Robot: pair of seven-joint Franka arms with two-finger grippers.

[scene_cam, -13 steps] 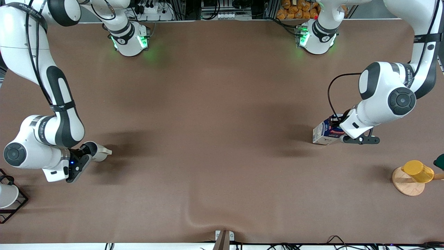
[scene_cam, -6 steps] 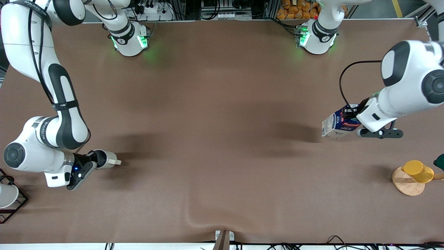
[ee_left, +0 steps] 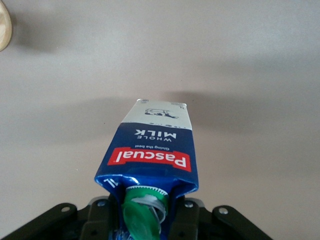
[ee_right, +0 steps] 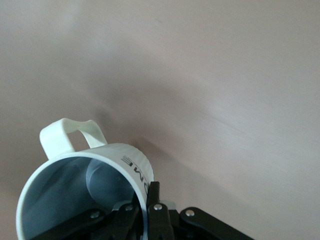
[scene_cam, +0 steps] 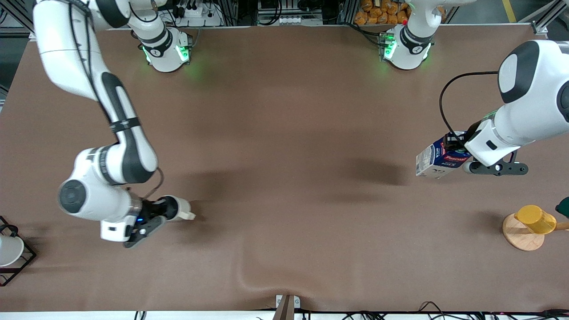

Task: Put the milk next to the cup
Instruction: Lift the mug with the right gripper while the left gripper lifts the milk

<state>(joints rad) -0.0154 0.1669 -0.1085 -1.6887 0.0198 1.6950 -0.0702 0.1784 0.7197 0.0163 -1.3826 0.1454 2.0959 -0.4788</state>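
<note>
My left gripper [scene_cam: 458,152] is shut on the top of the milk [scene_cam: 438,159], a blue carton with a red label, and holds it tilted in the air over the left arm's end of the table. In the left wrist view the milk [ee_left: 152,155] hangs from the jaws by its top. My right gripper [scene_cam: 166,212] is shut on the rim of the cup [scene_cam: 181,210], an off-white mug, and holds it upright above the cloth toward the right arm's end. The right wrist view shows the cup [ee_right: 82,187] with its grey inside and handle, its wall pinched between the fingers.
A yellow cup [scene_cam: 535,219] hangs on a wooden mug stand with a round base near the left arm's end. A white cup in a black wire rack [scene_cam: 11,253] stands at the right arm's end. The brown cloth has a fold [scene_cam: 266,278] near the front edge.
My right gripper has carried the cup toward the table's middle and nearer the front camera. My left gripper has lifted the milk higher above the table.
</note>
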